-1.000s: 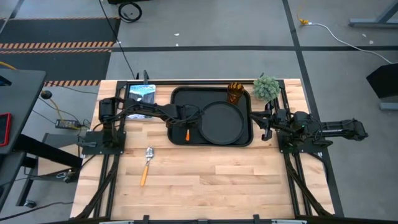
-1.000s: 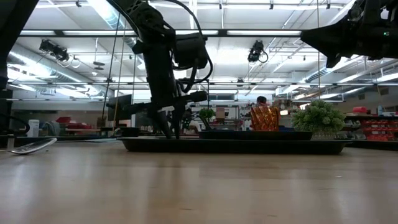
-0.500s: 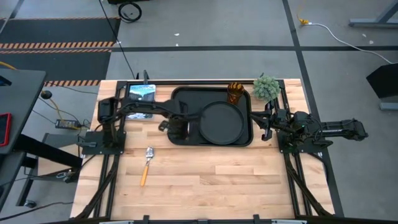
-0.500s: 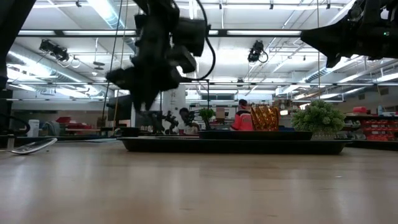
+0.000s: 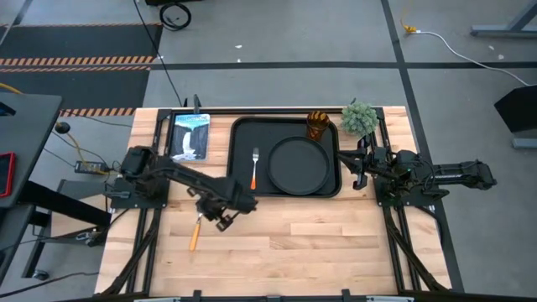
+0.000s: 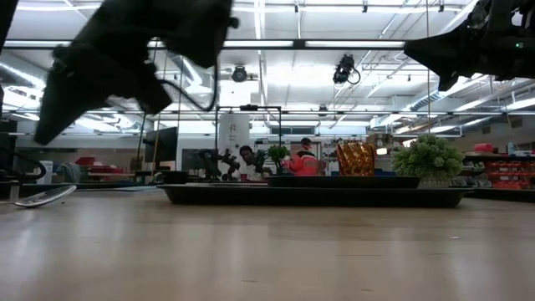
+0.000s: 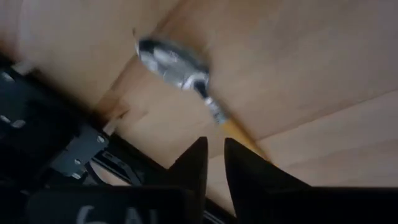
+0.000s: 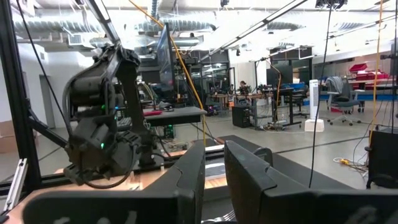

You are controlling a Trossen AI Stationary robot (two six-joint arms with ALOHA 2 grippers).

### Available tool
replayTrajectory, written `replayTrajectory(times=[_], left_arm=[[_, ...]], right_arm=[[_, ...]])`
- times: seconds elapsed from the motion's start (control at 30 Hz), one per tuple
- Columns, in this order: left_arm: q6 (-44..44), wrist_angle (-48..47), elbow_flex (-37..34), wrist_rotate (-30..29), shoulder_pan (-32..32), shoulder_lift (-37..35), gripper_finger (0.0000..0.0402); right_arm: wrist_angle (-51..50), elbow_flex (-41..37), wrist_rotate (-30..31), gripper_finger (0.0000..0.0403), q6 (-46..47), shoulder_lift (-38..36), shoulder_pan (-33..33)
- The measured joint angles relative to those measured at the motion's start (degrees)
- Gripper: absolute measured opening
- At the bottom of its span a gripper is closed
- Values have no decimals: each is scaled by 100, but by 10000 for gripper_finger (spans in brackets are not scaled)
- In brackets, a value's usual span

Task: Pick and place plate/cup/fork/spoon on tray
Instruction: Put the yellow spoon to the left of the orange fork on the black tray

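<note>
The black tray [image 5: 242,134] lies at the table's far middle. The round black plate [image 5: 297,164] and the fork [image 5: 254,168] lie flat in it, the fork left of the plate. The amber cup [image 5: 317,126] stands upright in its far right corner. The spoon [image 7: 177,63] lies on the wood near the left front; its orange handle [image 5: 194,236] shows beside my left arm. My left gripper [image 5: 216,220] hovers over the spoon's handle, slightly open and empty, touching nothing. My right gripper [image 5: 359,168] waits open beside the tray's right edge.
A green bushy plant [image 5: 359,118] stands at the far right corner. A blue-white picture card [image 5: 190,134] lies left of the tray. Bare wood spreads across the near half of the table. People show in the room behind in the low view [image 6: 305,159].
My left gripper has let go of the fork, which now lies flat in the tray left of the plate. The gripper has risen and swung toward the table's near left, ending over the spoon.
</note>
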Motion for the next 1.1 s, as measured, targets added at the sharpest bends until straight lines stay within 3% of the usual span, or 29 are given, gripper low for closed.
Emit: replayTrajectory(times=[0.23, 0.43, 0.6, 0.9, 1.1], left_arm=[[-778, 735, -1100, -27, -186, -938, 17], [-1875, 1735, -1855, -266, -583, -1618, 13], [-2861, 2023, -2167, -303, -1077, -1663, 45], [-3872, 2479, -2220, -790, -1691, -1663, 154], [-4214, 2488, -2254, -958, -1838, -1657, 167]], right_arm=[[0, 0, 0, 68, -2, 2, 0], [-1, 1, 0, 68, -2, 0, 0], [-2, 1, 0, 68, -2, 1, 0], [0, 1, 0, 68, -2, 0, 2], [-2, 1, 0, 68, -2, 1, 2]])
